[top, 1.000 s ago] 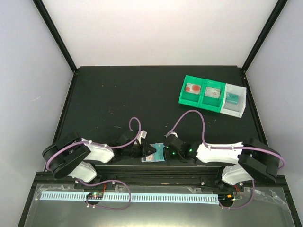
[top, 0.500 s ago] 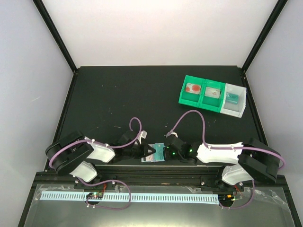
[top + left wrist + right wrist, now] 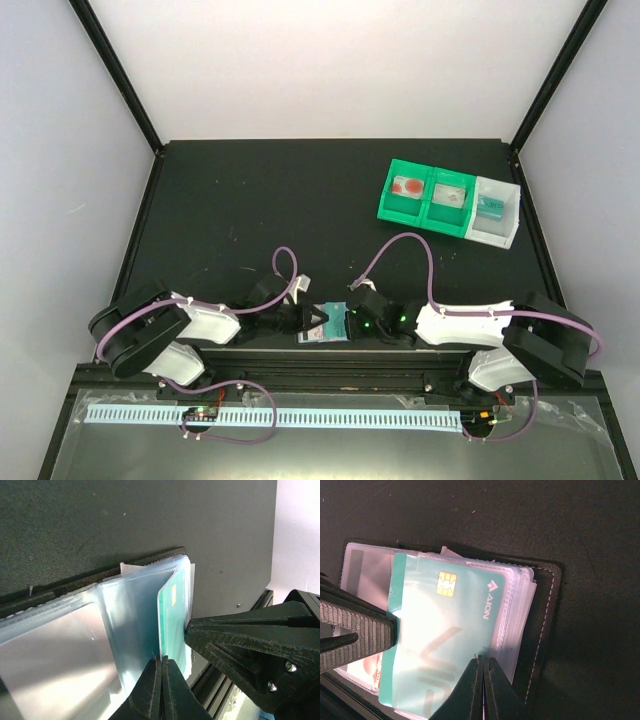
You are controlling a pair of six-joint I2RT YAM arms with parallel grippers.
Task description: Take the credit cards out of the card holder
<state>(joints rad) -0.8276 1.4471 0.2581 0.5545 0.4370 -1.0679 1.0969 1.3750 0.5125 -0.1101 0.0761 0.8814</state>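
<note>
Left wrist view: left jaws, apart a second ago, now pinch the teal credit card (image 3: 174,625) standing out of the card holder (image 3: 135,610). Right jaws stay clamped on its clear sleeve at the counter's (image 3: 250,200) near edge.

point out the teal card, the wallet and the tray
teal card (image 3: 442,635), right wrist view, middle of its face
wallet (image 3: 546,625), right wrist view, black stitched edge
tray (image 3: 420,221), top view, green near wall

Right gripper (image 3: 482,677) closed tight at the card's (image 3: 445,630) lower edge; left gripper (image 3: 375,635) grips its left edge, holder (image 3: 546,615) open beneath.
</note>
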